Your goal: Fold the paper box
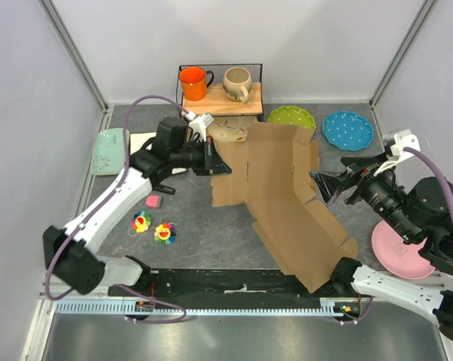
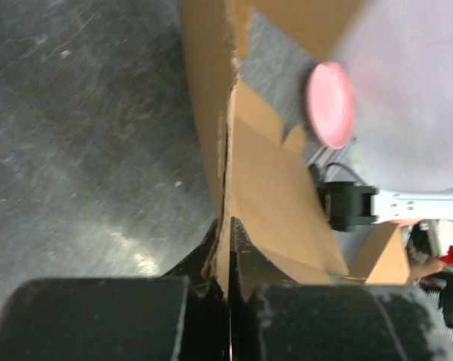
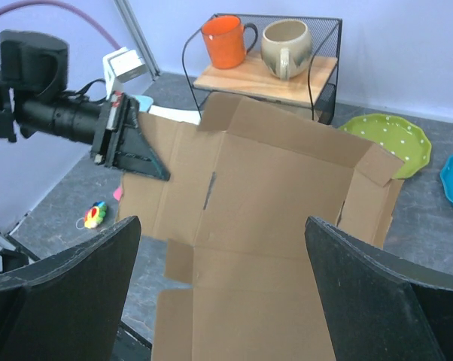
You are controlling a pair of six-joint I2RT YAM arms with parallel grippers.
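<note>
From above, the paper box point(image 1: 275, 192) is held up mostly unfolded over the middle of the table point(image 1: 189, 226). The main risk is a tear or a slip: the left gripper point(image 1: 216, 159) has only the thin left edge, so a hard pull could rip that flap or drag the whole sheet toward the green plate point(image 1: 290, 117) and the rack point(image 1: 220, 98) behind it. The right gripper point(image 1: 322, 185) sits just beside the box's right flaps, spread and carrying nothing; I cannot tell whether it touches the cardboard. In the left wrist view, the 2 fingers are pressed together on the cardboard edge with the sheet pinched between them. The edge looks ragged there, so more squeeze or twist could crease it away from the fold line. In the right wrist view, the fingers stand wide apart with the box ahead of them and nothing gripped. Closing in the wrong spot could crush a side flap, or push against the left hold and buckle the panel.
</note>
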